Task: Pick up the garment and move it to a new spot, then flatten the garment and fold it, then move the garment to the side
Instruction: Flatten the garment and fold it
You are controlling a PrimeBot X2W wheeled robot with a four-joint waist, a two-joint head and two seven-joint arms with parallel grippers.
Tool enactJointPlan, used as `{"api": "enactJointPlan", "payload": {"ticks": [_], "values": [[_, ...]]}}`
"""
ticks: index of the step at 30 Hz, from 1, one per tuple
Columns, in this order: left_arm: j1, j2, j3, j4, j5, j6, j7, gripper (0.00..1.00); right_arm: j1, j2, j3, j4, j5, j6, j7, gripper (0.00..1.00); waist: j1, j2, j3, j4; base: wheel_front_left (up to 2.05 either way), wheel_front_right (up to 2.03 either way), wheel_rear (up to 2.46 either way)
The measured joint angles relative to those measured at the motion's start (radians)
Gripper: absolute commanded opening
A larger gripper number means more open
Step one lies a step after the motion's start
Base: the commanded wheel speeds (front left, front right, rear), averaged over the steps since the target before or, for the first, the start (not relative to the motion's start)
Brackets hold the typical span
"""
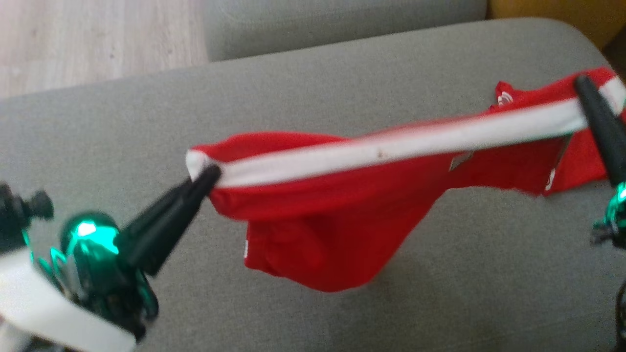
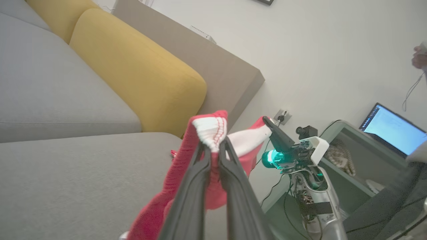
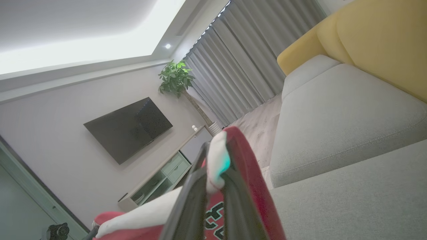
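Observation:
The garment (image 1: 332,220) is red with a white band along its top edge, stretched in the air above the grey sofa seat (image 1: 342,98). My left gripper (image 1: 208,177) is shut on the band's left end, and the red body sags below between the two grips. At the right, my right gripper (image 1: 584,85) is shut on the band's other end. In the left wrist view the fingers (image 2: 200,173) pinch the white hem of the garment (image 2: 210,128), with the right gripper (image 2: 267,120) beyond. The right wrist view has its gripper (image 3: 217,166) pinching the garment (image 3: 247,160).
A second grey cushion (image 1: 342,24) lies behind the seat, wooden floor (image 1: 98,39) at the far left. Yellow back cushions (image 2: 133,66) line the sofa. A low table (image 2: 367,173) with a laptop (image 2: 393,128) stands beside it; a person's hand (image 2: 418,58) shows at the right edge.

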Motion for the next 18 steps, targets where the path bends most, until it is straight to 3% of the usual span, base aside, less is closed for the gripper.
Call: {"api": "enactJointPlan", "payload": {"ticks": [5,7,12,18], "values": [[-0.157,0.013,-0.007,0.120,-0.002,0.007,0.110,0.00,-0.165,0.000,0.027,0.166,-0.031,0.000,-0.018,0.00,0.0002,0.0000,0.063,-0.009,0.00,0.00,0.00],[-0.254,-0.011,-0.015,0.211,0.012,0.015,0.146,0.00,-0.264,0.000,0.036,0.278,-0.054,0.000,-0.041,0.00,0.0002,0.0000,0.098,-0.010,0.00,0.00,0.00],[-0.583,-0.187,-0.052,0.532,0.119,0.026,0.168,0.00,-0.605,0.000,0.058,0.625,-0.111,0.000,-0.160,0.00,0.0006,-0.0001,0.189,-0.005,0.00,0.00,0.00],[-0.900,-0.371,-0.059,0.906,0.294,0.005,0.016,0.00,-0.999,-0.002,0.140,1.024,-0.080,0.000,-0.380,0.00,0.0006,-0.0001,0.282,0.002,0.00,0.00,0.00]]}}
